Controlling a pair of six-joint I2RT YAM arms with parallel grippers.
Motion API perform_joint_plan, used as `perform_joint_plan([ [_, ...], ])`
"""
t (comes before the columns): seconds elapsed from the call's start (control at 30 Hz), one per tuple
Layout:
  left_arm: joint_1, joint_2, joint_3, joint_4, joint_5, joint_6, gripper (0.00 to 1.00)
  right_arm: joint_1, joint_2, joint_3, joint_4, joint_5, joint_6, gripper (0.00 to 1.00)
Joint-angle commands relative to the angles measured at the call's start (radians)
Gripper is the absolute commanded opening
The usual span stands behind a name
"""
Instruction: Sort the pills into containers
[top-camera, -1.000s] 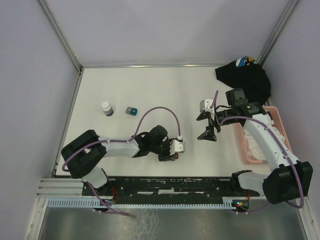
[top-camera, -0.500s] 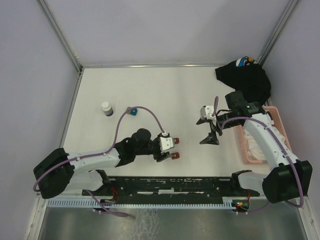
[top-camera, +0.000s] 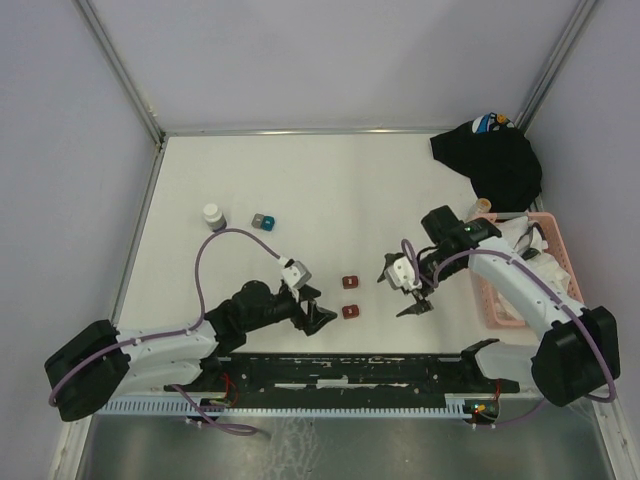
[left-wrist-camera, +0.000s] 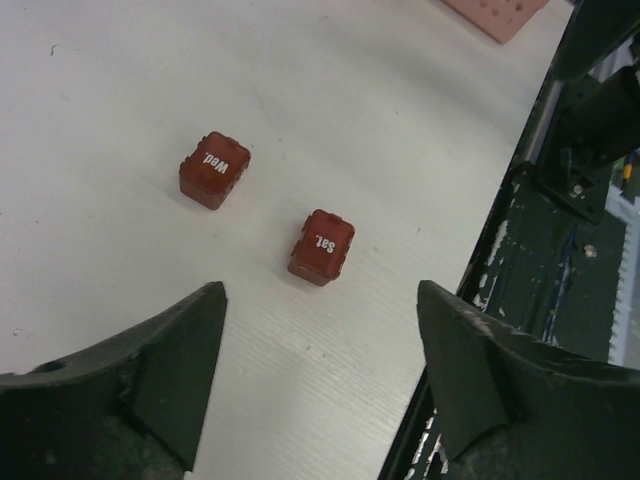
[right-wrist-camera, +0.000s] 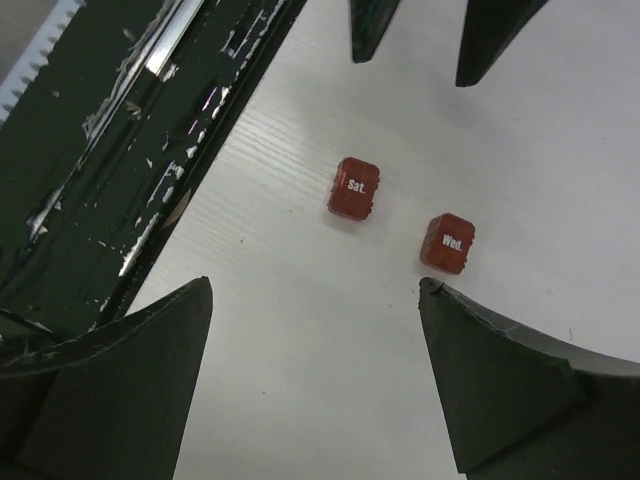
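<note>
Two dark-red square boxes lie closed on the white table, one marked "Wed." (top-camera: 350, 283) and one marked "Sat." (top-camera: 350, 311). My left gripper (top-camera: 317, 306) is open and empty just left of them. In the left wrist view the Wed. box (left-wrist-camera: 214, 169) and the Sat. box (left-wrist-camera: 322, 246) lie ahead of the open left gripper (left-wrist-camera: 320, 292). My right gripper (top-camera: 401, 289) is open and empty just right of the boxes. In the right wrist view the Sat. box (right-wrist-camera: 353, 187) and Wed. box (right-wrist-camera: 447, 243) lie beyond the gripper (right-wrist-camera: 316, 287). A small vial with a yellowish top (top-camera: 482, 206) stands at the far right. No pills show.
A white bottle (top-camera: 212, 217) and a grey and a teal small box (top-camera: 264, 221) sit at the left. A pink slatted basket (top-camera: 497, 301) stands at the right edge, with a black cloth (top-camera: 490, 160) behind it. The black base rail (top-camera: 340, 368) runs along the near edge.
My left gripper has drawn back to the left, leaving the two red boxes uncovered on the table. My right gripper has moved down and left, close to the boxes.
</note>
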Motion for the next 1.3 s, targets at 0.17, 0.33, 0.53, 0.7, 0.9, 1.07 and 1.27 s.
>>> perform_joint_plan([
  [0.17,0.004,-0.177,0.022,-0.139,-0.311,-0.225,0.64,0.263,0.020,-0.050,0.240,0.251,-0.278,0.90],
  [0.33,0.010,-0.232,0.038,-0.299,-0.460,-0.317,0.64,0.385,0.174,0.019,0.200,0.371,-0.468,0.87],
  [0.53,0.020,-0.317,-0.010,-0.333,-0.493,-0.360,0.65,0.495,0.319,0.118,0.164,0.491,-0.561,0.79],
  [0.7,0.022,-0.367,-0.041,-0.337,-0.499,-0.379,0.64,0.541,0.403,0.201,0.134,0.546,-0.559,0.70],
  [0.9,0.021,-0.367,-0.050,-0.333,-0.503,-0.380,0.64,0.572,0.450,0.201,0.171,0.619,-0.544,0.68],
  [1.07,0.021,-0.352,-0.060,-0.307,-0.500,-0.381,0.64,0.581,0.479,0.192,0.211,0.638,-0.542,0.68],
  [1.27,0.022,-0.340,-0.063,-0.293,-0.497,-0.384,0.63,0.594,0.504,0.191,0.246,0.659,-0.526,0.67],
])
